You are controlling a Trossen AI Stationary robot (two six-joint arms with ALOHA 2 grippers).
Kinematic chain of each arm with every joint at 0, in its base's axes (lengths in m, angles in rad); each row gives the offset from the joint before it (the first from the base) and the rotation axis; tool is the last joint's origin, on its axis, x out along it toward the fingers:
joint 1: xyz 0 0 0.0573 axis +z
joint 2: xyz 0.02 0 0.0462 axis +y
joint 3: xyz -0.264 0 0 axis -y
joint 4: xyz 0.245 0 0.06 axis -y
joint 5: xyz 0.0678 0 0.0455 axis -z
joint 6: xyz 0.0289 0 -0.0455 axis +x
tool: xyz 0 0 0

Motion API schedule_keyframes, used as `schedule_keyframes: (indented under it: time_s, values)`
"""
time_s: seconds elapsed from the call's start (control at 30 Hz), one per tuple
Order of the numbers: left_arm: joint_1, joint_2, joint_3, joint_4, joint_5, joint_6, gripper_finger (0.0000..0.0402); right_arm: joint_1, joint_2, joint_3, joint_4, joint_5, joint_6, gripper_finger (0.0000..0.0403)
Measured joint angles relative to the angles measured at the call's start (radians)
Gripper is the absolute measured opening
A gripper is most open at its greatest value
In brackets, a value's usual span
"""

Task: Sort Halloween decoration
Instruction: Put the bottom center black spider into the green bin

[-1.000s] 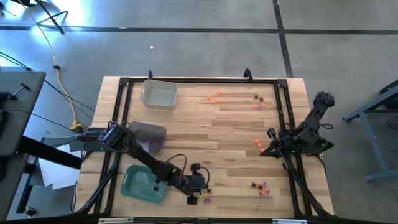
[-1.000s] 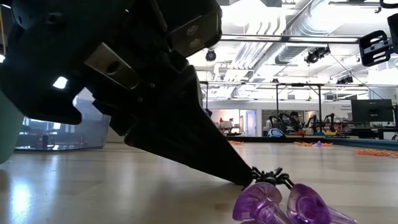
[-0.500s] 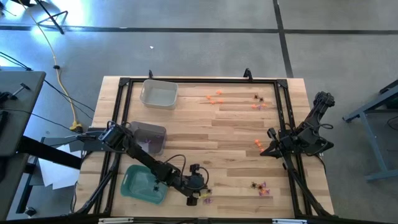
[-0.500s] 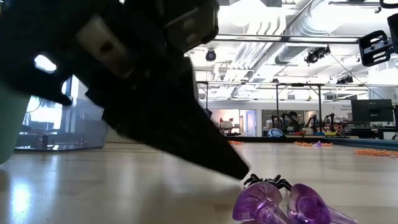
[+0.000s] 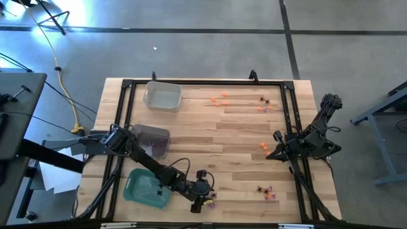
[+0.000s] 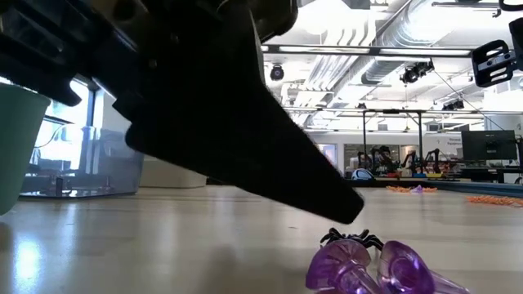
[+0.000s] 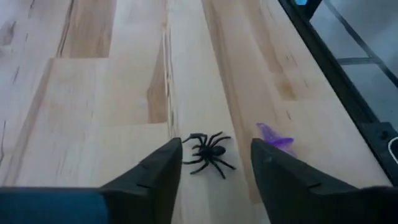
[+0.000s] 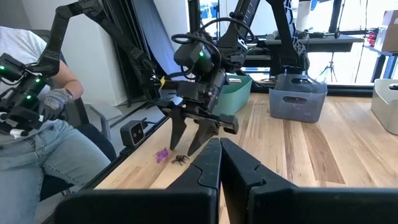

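Note:
A black spider decoration lies on the wood table near its front edge, resting on its legs. My left gripper is open, with one fingertip on either side of the spider. In the low view the fingers hang just above it without touching. Two purple trinkets lie beside the spider, toward the near edge. From above, the left gripper is at the front middle. My right gripper is shut and empty, waiting at the table's right side.
A green tray stands just left of the left gripper. A tinted clear bin and a pale tray stand farther back. More trinkets lie at the far side, right middle and front right. A person sits beyond the near edge.
My left gripper has opened: a second ago its shut fingertips were down at the spider, and now they stand apart and slightly higher, tipped up a little. The spider lies on the table in nearly the same place.

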Motion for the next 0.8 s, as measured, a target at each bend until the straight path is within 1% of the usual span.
schedule_keyframes:
  time_s: [0.1, 0.17, 0.43, 0.57, 0.8]
  values:
    - [0.009, 0.006, 0.000, 0.001, 0.003, -0.001, 0.0197, 0.000, 0.000, 0.000, 0.000, 0.000, 0.000, 0.0000]
    - [0.015, 0.019, 0.001, 0.003, 0.027, 0.000, 0.0201, 0.000, 0.000, 0.000, 0.000, 0.000, 0.000, 0.0000]
    - [0.028, 0.067, 0.022, 0.023, 0.033, -0.016, 0.0197, 0.000, 0.000, 0.000, 0.000, 0.000, 0.000, 0.0000]
    - [0.028, 0.068, 0.023, 0.008, 0.025, -0.015, 0.0186, 0.000, 0.000, 0.000, 0.000, 0.000, 0.000, 0.0000]
    - [0.029, 0.067, 0.026, -0.095, 0.037, -0.030, 0.0143, 0.000, 0.000, 0.000, 0.000, 0.000, 0.000, 0.0000]
